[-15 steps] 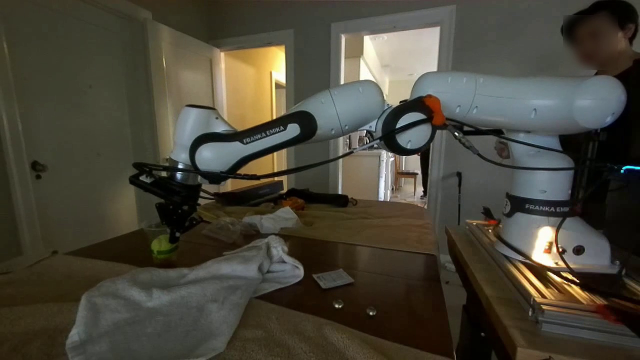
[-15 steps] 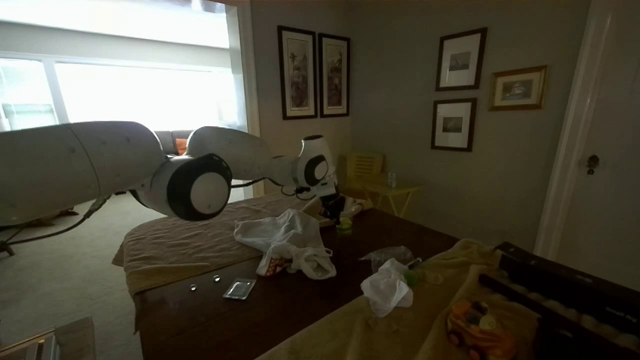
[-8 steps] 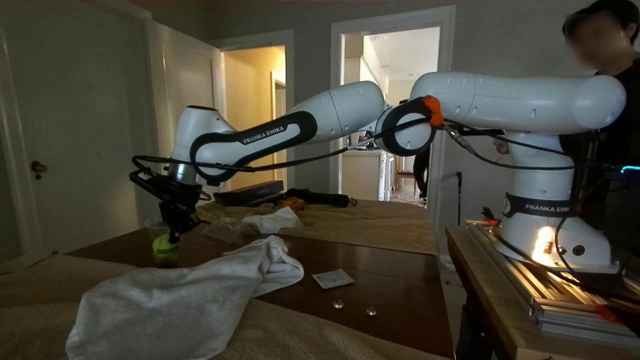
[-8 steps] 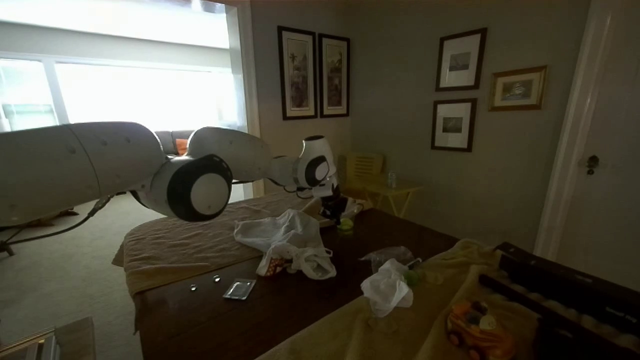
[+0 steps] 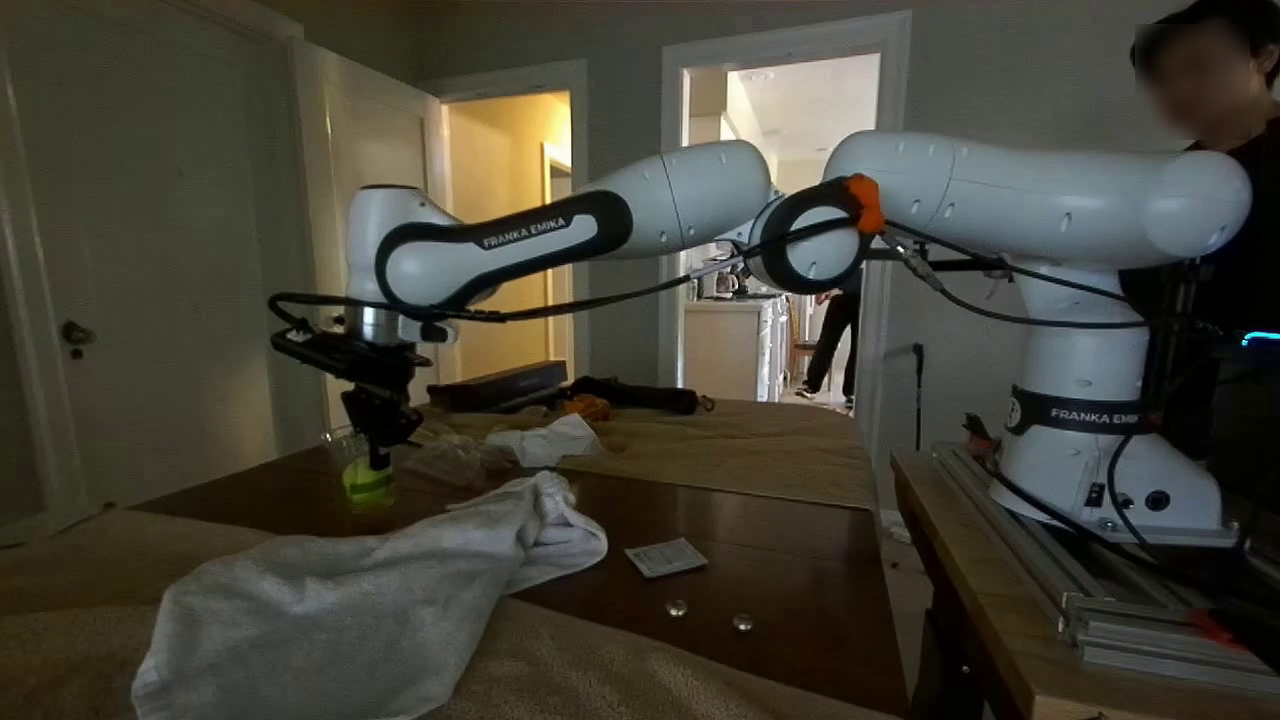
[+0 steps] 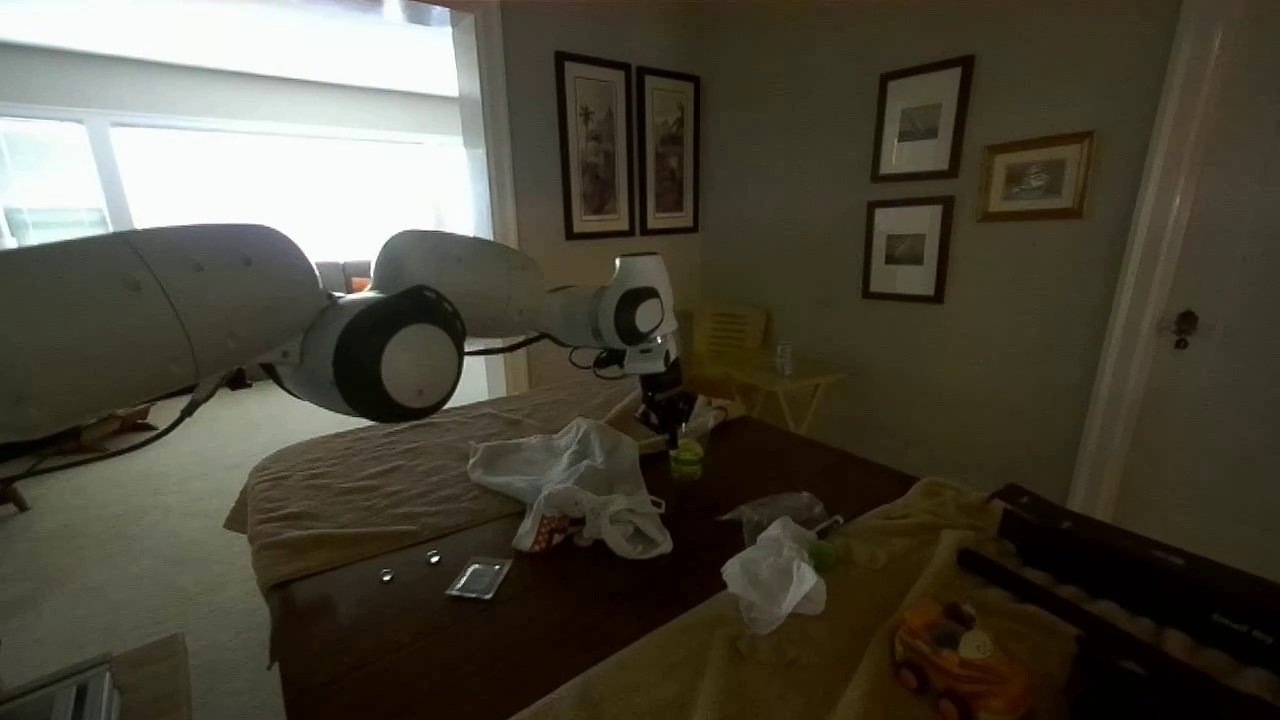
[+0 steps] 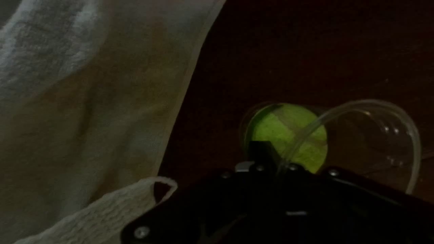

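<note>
The jaws are sitting tightly closed; they are holding one clear cup [image 7: 395, 130] by its wall, with one green ball inside it.

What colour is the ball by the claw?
Yellow-green; the ball shows best in the wrist view.

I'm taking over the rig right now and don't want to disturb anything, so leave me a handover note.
Gripper: shut, fingers pointing down at the yellow-green ball; they grip the wall of a clear cup.
Things: the ball is right by the fingers, toward the end of the dark table away from the robot's base; the clear cup-like container is held with the ball inside, overlapping the ball in the wrist view.
Done: the cup is gripped and lifted with the ball in it.
Left: the cup is still to be set down; I'd check it before moving.
</note>
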